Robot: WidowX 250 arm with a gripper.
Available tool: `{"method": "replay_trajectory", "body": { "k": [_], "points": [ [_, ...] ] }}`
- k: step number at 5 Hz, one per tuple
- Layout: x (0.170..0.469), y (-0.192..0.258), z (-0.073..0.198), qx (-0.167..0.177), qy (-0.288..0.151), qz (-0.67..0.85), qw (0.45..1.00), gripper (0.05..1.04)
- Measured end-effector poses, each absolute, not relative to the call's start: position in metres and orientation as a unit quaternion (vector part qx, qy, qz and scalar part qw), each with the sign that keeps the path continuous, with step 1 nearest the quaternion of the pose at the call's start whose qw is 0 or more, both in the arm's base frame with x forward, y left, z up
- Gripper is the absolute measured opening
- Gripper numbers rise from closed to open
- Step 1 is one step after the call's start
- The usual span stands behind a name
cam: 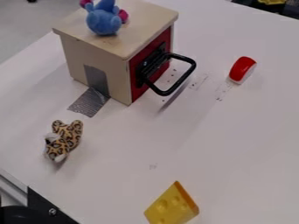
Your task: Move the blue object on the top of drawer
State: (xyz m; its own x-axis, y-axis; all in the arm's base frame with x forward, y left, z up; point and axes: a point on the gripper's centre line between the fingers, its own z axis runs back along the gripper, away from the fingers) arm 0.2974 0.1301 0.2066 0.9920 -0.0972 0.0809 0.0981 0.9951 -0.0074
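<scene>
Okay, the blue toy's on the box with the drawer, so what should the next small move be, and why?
Probably just leave the blue plush toy be: it already rests on top of the wooden drawer box, in from the front edges, which seems to be what the task wants.

- The plush toy [103,22] was blue — with magenta parts.
- The box [76,61] was pale cream, its front [136,91] deep red.
- The handle [182,80] was black.
- The tape [88,103] was grey.
- The spotted toy [71,136] was tan with dark leopard spots — and whitish patches.
- The cheese wedge [168,208] was yellow, edged orange.
- The rounded piece [241,66] was red and white.
- The tabletop [227,144] was whitish, with dark specks.
</scene>
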Motion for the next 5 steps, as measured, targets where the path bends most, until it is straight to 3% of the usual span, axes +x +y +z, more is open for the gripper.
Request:
{"method": "replay_trajectory", "body": {
  "k": [5],
  "points": [
    [0.2958, 0.1305, 0.2051, -0.007, -0.038, -0.045, 0.998, 0.998]
  ]
}}
